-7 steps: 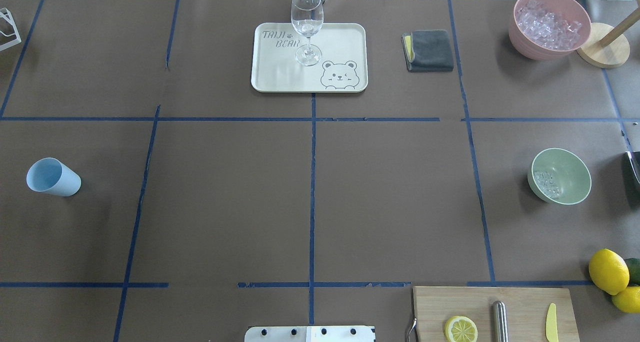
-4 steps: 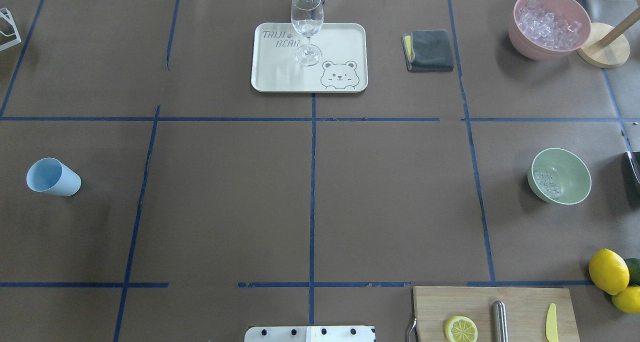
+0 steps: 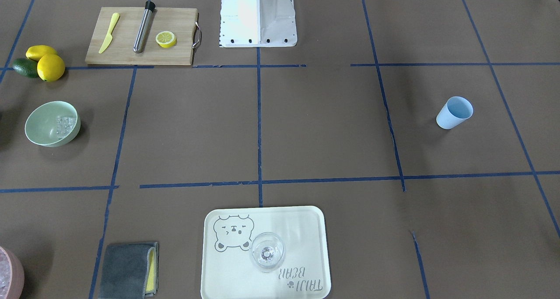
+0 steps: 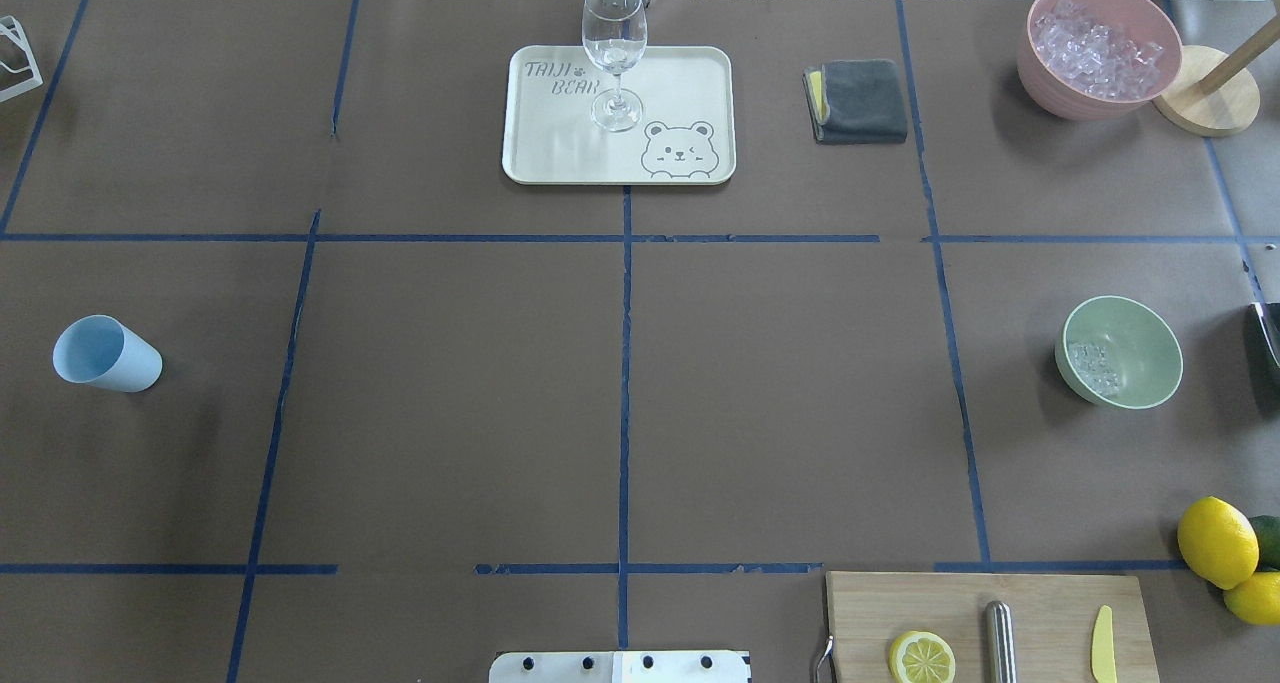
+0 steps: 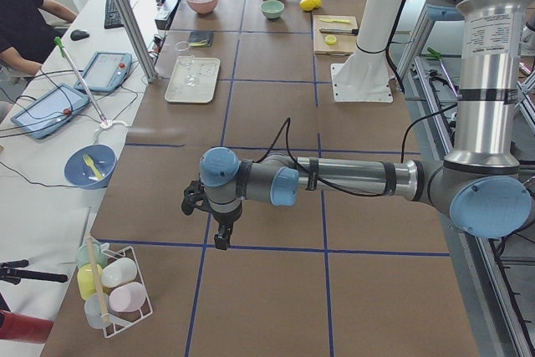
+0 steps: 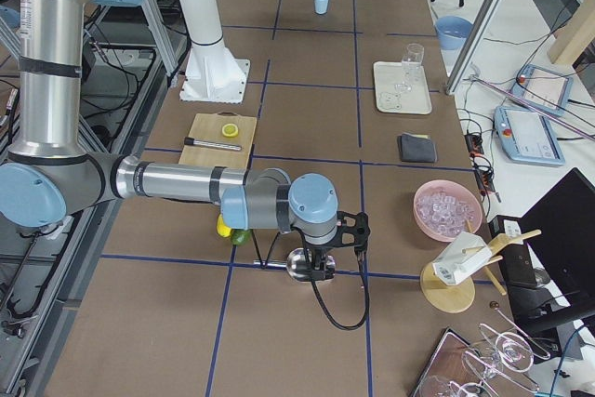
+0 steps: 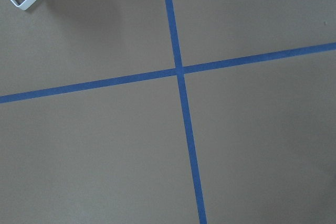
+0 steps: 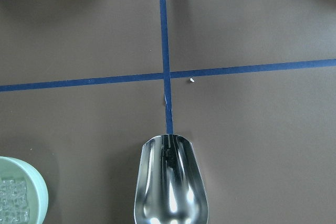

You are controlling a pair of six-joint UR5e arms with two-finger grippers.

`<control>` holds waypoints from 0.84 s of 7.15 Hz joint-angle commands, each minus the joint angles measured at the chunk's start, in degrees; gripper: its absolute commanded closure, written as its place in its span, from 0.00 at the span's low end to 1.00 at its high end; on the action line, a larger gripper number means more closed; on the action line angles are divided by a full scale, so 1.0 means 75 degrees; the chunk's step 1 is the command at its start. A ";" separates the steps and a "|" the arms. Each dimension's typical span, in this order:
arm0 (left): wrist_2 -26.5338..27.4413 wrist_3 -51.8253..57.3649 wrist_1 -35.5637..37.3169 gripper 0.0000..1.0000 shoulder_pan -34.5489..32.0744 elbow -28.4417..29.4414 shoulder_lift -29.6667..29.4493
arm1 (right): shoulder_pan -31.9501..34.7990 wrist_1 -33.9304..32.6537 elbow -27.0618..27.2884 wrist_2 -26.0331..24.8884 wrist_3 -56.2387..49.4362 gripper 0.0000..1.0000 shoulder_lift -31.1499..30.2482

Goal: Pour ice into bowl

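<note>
Overhead exterior: ice (image 4: 1093,363) sits in the bowl (image 4: 1150,343) by the surface's (image 4: 450,403) right edge.
Bare middle between bowl and blue cup (image 4: 105,355); left claw (image 5: 220,242) and right claw (image 6: 321,273) hang over the surface's ends, both open.

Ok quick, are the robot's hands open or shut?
Left gripper: open.
Right gripper: open; a metal scoop shows right below its camera.

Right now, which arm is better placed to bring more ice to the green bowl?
The right, probably. The right gripper hangs near the pink container, with a metal scoop under its wrist camera and the bowl close by. The left gripper hangs over bare table at the far end.
</note>
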 commanded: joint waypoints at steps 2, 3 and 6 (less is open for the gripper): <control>0.0000 -0.0804 -0.1067 0.00 0.0000 0.0383 -0.0058 | 0.0000 0.0001 0.0016 0.0004 0.0000 0.00 -0.0007; 0.0011 -0.0793 -0.1032 0.00 0.0000 0.0336 -0.0046 | 0.0000 0.0001 0.0016 0.0004 0.0000 0.00 -0.0007; 0.0011 -0.0781 -0.1020 0.00 0.0000 0.0336 -0.0058 | 0.0000 0.0013 0.0016 0.0004 0.0000 0.00 -0.0007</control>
